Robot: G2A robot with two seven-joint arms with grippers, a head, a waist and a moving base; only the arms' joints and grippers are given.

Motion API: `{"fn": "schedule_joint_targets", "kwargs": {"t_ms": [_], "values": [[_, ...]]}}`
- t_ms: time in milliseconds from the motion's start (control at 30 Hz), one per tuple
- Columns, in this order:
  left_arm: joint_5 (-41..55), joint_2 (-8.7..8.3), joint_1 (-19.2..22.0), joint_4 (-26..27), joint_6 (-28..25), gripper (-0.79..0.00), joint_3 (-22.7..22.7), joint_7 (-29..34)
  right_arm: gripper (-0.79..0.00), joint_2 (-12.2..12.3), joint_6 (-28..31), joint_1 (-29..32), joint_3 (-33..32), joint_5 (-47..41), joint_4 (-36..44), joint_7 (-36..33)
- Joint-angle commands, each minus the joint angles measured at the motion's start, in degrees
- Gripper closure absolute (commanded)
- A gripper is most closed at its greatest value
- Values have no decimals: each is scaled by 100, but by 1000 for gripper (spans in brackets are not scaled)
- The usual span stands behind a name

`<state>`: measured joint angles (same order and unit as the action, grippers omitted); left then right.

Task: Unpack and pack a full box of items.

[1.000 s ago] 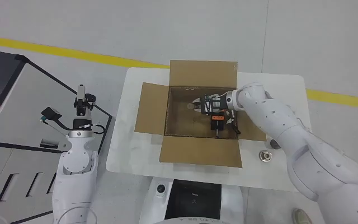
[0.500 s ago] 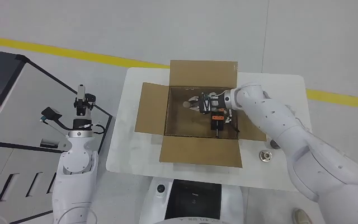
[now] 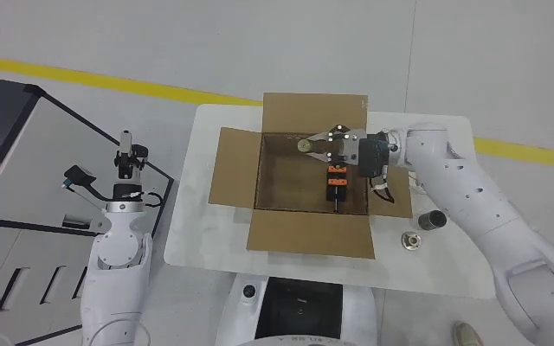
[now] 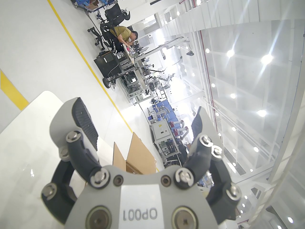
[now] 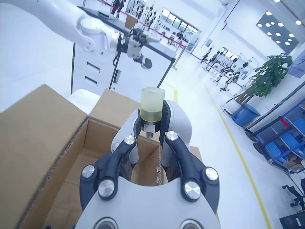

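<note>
While the right gripper (image 3: 315,144) held a yellowish cylinder with a threaded stud (image 3: 304,146) tight over the far part of the open cardboard box (image 3: 232,169), the cylinder's long axis ran across the fingers; the left gripper (image 4: 140,117), wide open, hung well apart.

A pale glossy floor (image 3: 130,43) crossed by a yellow line (image 3: 104,80) surrounds the white tabletop (image 3: 433,268). Bright ceiling lights (image 4: 265,59) shine overhead. A white drawer cabinet (image 5: 95,72), a potted plant (image 5: 274,77) and a blue wheeled bin (image 5: 246,114) stand farther off.
</note>
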<state>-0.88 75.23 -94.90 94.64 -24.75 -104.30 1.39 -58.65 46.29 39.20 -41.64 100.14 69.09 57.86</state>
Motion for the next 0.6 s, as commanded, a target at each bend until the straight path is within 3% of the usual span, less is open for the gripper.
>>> {"fn": "schedule_joint_targets", "kwargs": {"t_ms": [0, 433, 567], "values": [[0, 0, 0, 0, 0, -785, 0, 0, 0, 85, 4, 113, -197, -51, 101, -44], [0, 0, 0, 0, 0, -785, 0, 0, 0, 85, -16, 126, -203, -67, 119, -67], [0, 0, 0, 0, 0, -785, 0, 0, 0, 313, -147, 438, -913, -331, 487, -81]]}}
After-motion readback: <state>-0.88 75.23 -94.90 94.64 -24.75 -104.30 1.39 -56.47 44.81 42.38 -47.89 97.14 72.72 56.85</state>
